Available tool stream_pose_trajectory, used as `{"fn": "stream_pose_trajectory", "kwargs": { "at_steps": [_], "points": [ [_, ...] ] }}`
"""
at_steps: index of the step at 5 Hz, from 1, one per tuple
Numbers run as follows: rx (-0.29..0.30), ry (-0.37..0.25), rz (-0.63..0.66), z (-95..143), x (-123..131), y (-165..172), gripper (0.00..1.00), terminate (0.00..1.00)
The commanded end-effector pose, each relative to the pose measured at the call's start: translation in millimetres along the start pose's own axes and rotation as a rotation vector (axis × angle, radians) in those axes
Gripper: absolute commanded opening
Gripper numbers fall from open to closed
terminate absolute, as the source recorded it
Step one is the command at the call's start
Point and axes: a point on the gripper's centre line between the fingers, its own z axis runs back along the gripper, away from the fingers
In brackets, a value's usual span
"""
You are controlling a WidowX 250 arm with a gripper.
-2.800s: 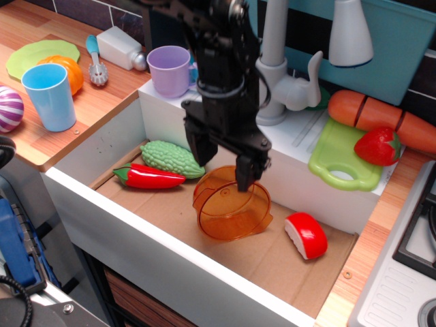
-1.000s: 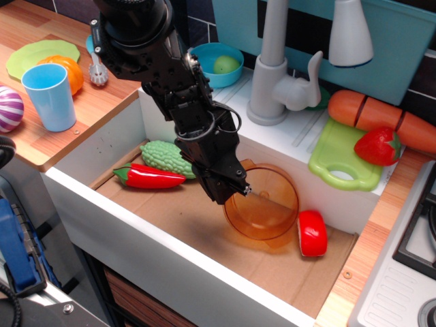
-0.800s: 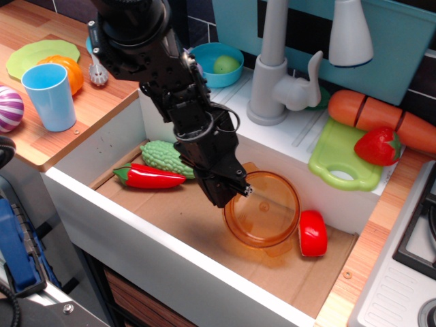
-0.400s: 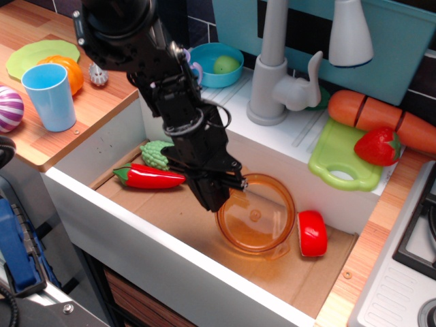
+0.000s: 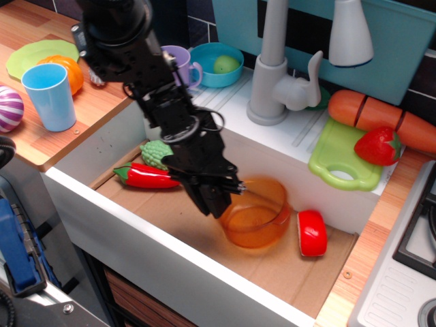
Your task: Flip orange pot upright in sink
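The large white rectangular toy sink (image 5: 102,146) with a brown cardboard-like floor takes up the middle of the view, its grey faucet (image 5: 276,65) rising at the back edge. The black robot arm (image 5: 146,75) reaches down into the basin from the upper left, and its black gripper (image 5: 216,197) sits low over the floor with its fingers just to the left of the translucent orange plastic pot (image 5: 257,214); the jaws are narrow, not holding it. The orange pot rests on the sink floor towards the right of centre, mouth facing up and roughly upright. A red-and-white toy food piece (image 5: 313,234) lies on the floor just beside the pot on its right. To the left of the gripper a glossy red toy chilli pepper (image 5: 146,176) lies on the floor, with a bumpy green toy gourd (image 5: 158,154) just behind it, partly hidden by the arm.
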Motion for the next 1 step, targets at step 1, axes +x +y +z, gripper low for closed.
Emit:
{"fn": "stream_pose_trajectory", "kwargs": {
  "at_steps": [1],
  "points": [
    [0.006, -0.032, -0.017, 7.6, 8.3, -0.5, 1.0, 1.0]
  ]
}}
